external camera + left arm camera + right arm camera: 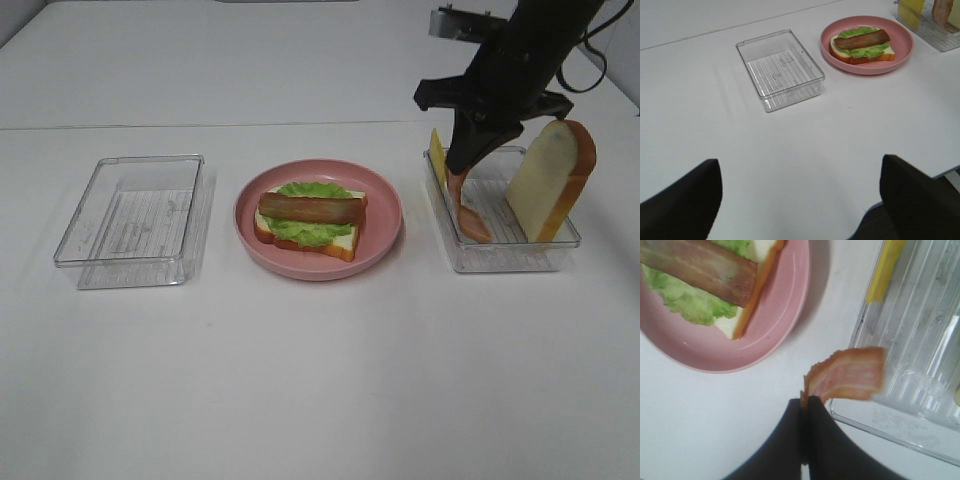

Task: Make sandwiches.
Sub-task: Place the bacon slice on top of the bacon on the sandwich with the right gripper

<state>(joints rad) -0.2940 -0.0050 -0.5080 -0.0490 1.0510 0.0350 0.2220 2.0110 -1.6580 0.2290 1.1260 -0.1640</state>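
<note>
Starting at the left, the left gripper (799, 162) is hovering over bare white bench (320, 380), jaws standing wide apart with nothing between them.

Next along, the empty tray (130, 220) of clear plastic is sitting at nine o'clock from the pink plate (386, 210), near it but not touching.

On the plate the sandwich is taking shape. One bread slice (338, 241) is lying flat, ruffled lettuce (305, 230) is spreading over it, and one bacon strip (312, 209) is lying across the top, running nine to three o'clock.

At three o'clock from the plate, across a strip of bare bench, the right tray (505, 257) is holding the supplies. A yellow cheese slice (437, 155) is standing on edge at its ten o'clock corner. A second bread slice (545, 185) is leaning upright against the three o'clock wall.

The dark right arm is coming down from twelve o'clock and blocking the tray's back rim. The right gripper (463, 166) is clamped on the top end of a second bacon strip (468, 210). The strip is dangling with its lower end inside the tray. I cannot tell whether that end is touching the tray floor.

The count: two trays, one plate, two bread slices, two bacon strips, one lettuce leaf and one cheese slice.
</note>
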